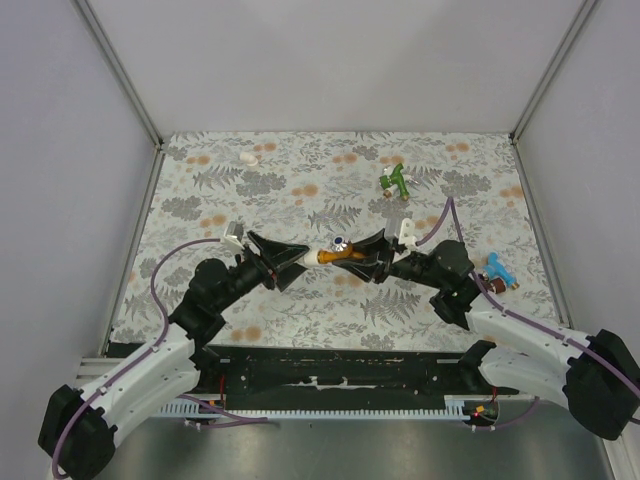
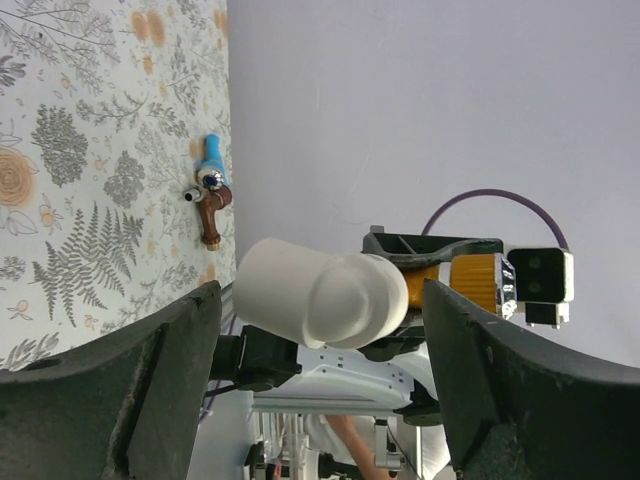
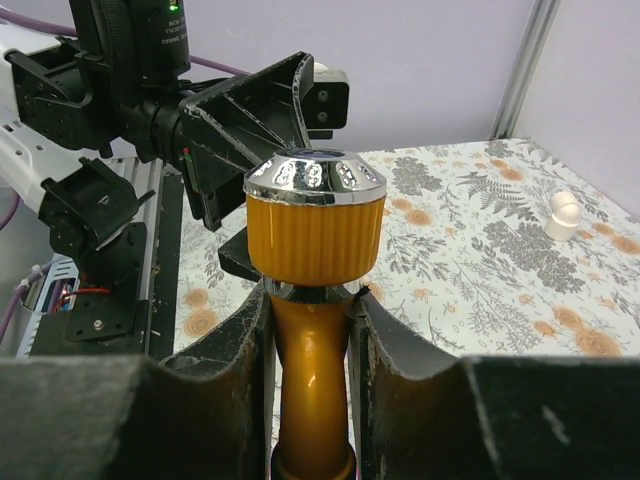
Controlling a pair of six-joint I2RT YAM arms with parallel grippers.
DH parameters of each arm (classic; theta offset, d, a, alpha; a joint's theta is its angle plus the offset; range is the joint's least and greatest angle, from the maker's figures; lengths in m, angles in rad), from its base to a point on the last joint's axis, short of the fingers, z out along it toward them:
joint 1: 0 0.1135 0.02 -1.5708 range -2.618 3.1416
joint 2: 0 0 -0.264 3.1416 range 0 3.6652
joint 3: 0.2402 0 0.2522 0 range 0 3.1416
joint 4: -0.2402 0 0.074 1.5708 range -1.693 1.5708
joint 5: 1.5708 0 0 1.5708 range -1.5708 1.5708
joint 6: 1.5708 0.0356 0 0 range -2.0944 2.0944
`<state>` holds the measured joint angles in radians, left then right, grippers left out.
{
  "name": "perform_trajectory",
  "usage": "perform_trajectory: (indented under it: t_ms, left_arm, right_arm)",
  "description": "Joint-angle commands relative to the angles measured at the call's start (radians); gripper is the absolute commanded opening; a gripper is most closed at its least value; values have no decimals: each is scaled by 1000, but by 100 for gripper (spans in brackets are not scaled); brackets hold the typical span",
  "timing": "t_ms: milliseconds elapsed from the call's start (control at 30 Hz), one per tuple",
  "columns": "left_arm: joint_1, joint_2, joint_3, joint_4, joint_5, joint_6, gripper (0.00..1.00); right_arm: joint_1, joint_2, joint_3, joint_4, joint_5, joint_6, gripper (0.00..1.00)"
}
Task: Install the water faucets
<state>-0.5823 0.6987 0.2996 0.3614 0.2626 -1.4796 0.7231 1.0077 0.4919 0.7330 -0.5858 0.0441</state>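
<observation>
My right gripper (image 1: 357,259) (image 3: 310,310) is shut on the orange faucet's (image 1: 332,256) (image 3: 312,230) neck and holds it above the table's middle, chrome-capped knob up in the right wrist view. A white elbow fitting (image 2: 325,295) (image 1: 309,257) sits at the faucet's far end. My left gripper (image 1: 300,260) (image 2: 322,300) is open. Its fingers stand on either side of that fitting, with a small gap on each side. The orange knob (image 2: 475,283) shows behind it. The green faucet (image 1: 397,181) lies at the back right. The blue one (image 1: 497,268) (image 2: 212,155) and the dark red one (image 1: 492,287) (image 2: 210,215) lie together at the right.
A second small white fitting (image 1: 247,157) (image 3: 562,213) stands at the back left of the floral table (image 1: 300,200). Grey walls with metal posts close in the table on three sides. Both arms meet over the middle, purple cables trailing.
</observation>
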Motion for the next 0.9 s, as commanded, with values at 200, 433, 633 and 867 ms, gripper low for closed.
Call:
perform_trajectory:
  t_ms: [200,433,633,867]
  left_arm:
    - [-27,10,-1,103,-8,-77,84]
    - [-28,-1,-36,172,-48,-134,75]
    - [-28,-4,-34,206,-53,-146,73]
    - [-30,-7,-31,254,-69,-145,67]
  right_arm:
    - [7,49,-15,220,-11,59,0]
    - [9,58,-27,247,-14,79,0]
    - [10,84,-44,305,-22,122,0]
    - [22,124,-47,356,-35,154,0]
